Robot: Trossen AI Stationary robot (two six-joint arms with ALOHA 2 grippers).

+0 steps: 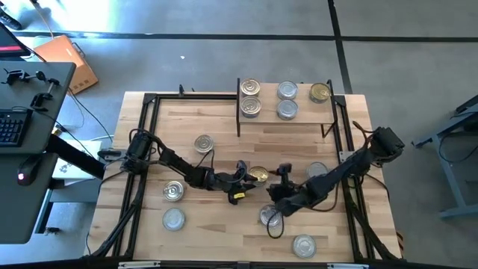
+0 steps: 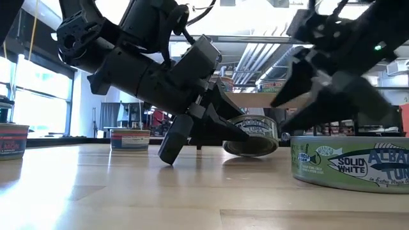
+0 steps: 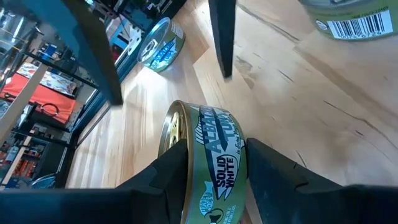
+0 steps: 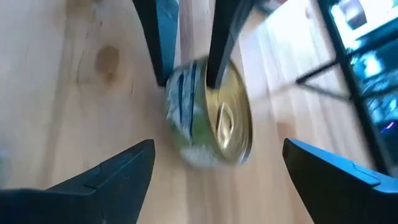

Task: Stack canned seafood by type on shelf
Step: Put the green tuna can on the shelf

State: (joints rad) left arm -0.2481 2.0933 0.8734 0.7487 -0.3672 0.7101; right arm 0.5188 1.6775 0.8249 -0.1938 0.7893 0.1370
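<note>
Gold-lidded round tuna tin [image 3: 208,155] clamped on edge in left tool [image 3: 211,171]; right tool [image 4: 214,165] gapes wide, empty

Both arms [image 1: 187,172] are matte black, built of blocky jointed segments with thin black cables looped along them; a small yellow tag [image 1: 238,196] marks the left one.

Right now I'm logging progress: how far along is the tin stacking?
Done: five tins sit on the shelf. In hand: the left pincer grips a gold-lidded tuna tin on edge; the right pincer waits open beside it. Left: about six tins on the table.
</note>
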